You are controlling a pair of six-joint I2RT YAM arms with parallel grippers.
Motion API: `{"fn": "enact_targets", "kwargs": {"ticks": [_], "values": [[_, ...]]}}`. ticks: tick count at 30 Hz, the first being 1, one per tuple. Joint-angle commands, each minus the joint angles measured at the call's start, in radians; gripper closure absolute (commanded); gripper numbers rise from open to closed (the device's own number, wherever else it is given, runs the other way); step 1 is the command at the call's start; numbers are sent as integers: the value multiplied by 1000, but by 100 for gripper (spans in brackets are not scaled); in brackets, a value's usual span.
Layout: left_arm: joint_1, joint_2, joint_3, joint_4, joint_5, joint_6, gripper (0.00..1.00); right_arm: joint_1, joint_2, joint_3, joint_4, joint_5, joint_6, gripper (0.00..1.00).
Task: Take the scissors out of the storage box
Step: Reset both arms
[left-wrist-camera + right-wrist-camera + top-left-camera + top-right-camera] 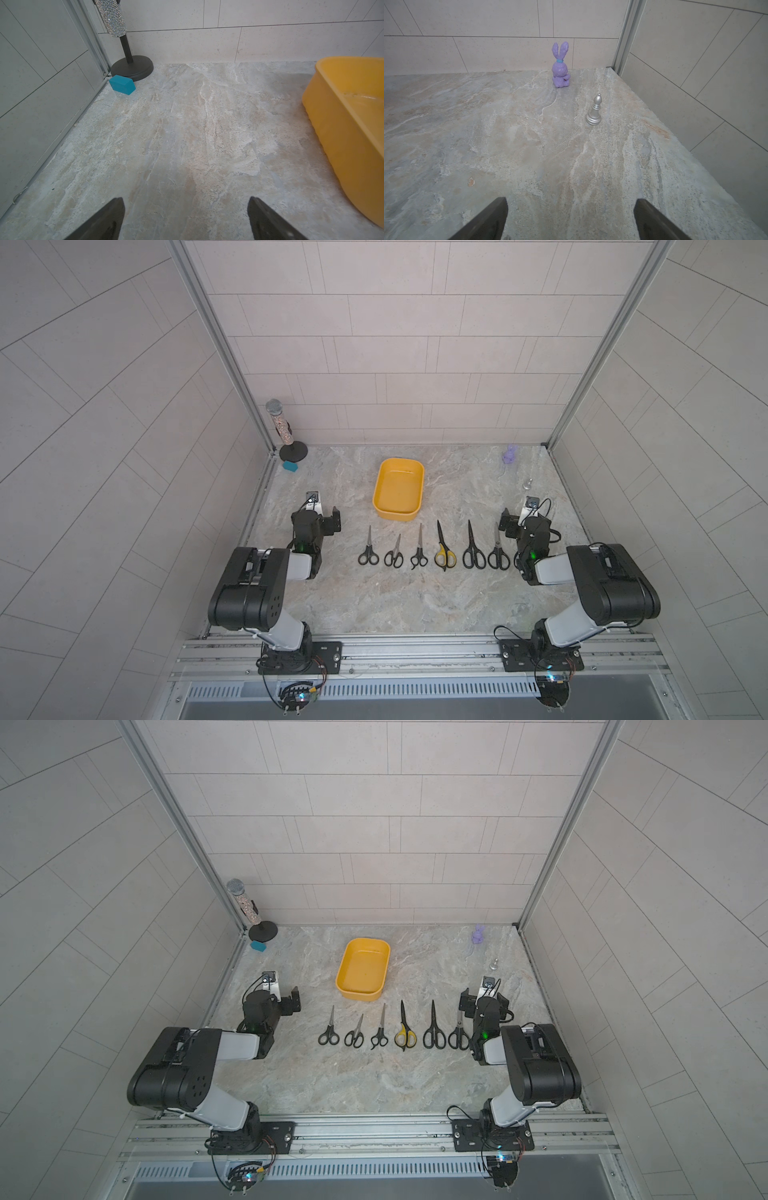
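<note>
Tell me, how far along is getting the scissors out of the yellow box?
Done, it seems: the yellow box is empty and all six scissors lie in a row on the table before it. In hand: nothing; the left gripper and right gripper are open and empty. Left: nothing that shows.

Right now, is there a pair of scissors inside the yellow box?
No, the storage box holds nothing; all six scissors lie in a row on the table.

A robotics lab cell is showing: two robot arms [249, 597] are standing bolted to an aluminium rail [415, 651], tiled panels [395, 323] enclosing the tabletop [415, 601].
</note>
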State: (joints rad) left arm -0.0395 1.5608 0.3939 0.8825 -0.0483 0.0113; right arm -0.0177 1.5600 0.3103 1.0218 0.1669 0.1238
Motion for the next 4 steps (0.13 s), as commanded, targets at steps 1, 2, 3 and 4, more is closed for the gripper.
{"fn": "enact_targets", "kwargs": {"ticks": [1,2,3,4], "values": [[3,7,-5,19,7,12,0,3,0,10,3,20,7,0],[3,3,-8,21,5,11,0,4,0,9,4,20,8,0],[2,-3,-12,21,2,11,0,2,0,10,3,20,8,0],[3,-6,-13,19,1,11,0,5,0,10,4,20,7,0]]}}
